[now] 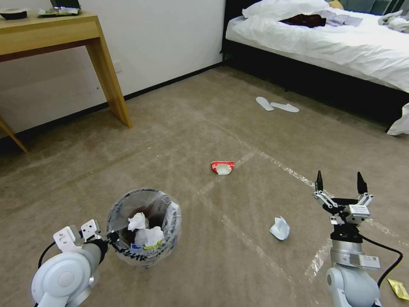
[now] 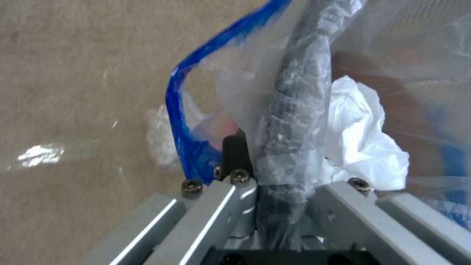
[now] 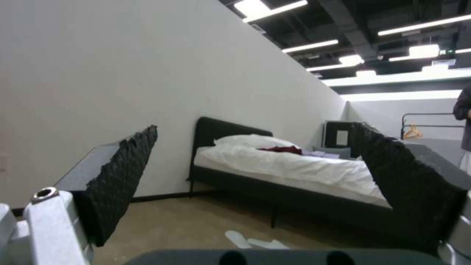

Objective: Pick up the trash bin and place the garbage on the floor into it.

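We see one bed (image 1: 341, 47) with white bedding along the far right, and one wooden desk (image 1: 64, 32) against the wall on the far left. Between them spreads the floor (image 1: 179, 128), a beige carpet crossed by shiny tape strips.

One trash bin (image 1: 144, 228) sits in the near left of the head view, lined with a crinkled clear bag, and we count two white tissue wads inside it, plus some blue and yellow scraps. The left gripper (image 1: 111, 237) is clamped onto the bin's rim; in the left wrist view its fingers (image 2: 235, 151) pinch the dark, bag-wrapped rim (image 2: 294, 110), one finger outside and the other hidden inside by the bag.

The right gripper (image 1: 339, 181) is raised on the near right, pointing up and towards the bed, its two black-tipped fingers spread wide with nothing between them.

Two white slippers (image 1: 277, 105) lie side by side near the bed. On the carpet we count three pieces of litter: one crushed red-and-white paper bowl (image 1: 222, 167) at the middle, one bluish paper wad (image 1: 280, 228) between the bin and the right arm, and one yellow wrapper (image 1: 398, 288) at the near right edge.
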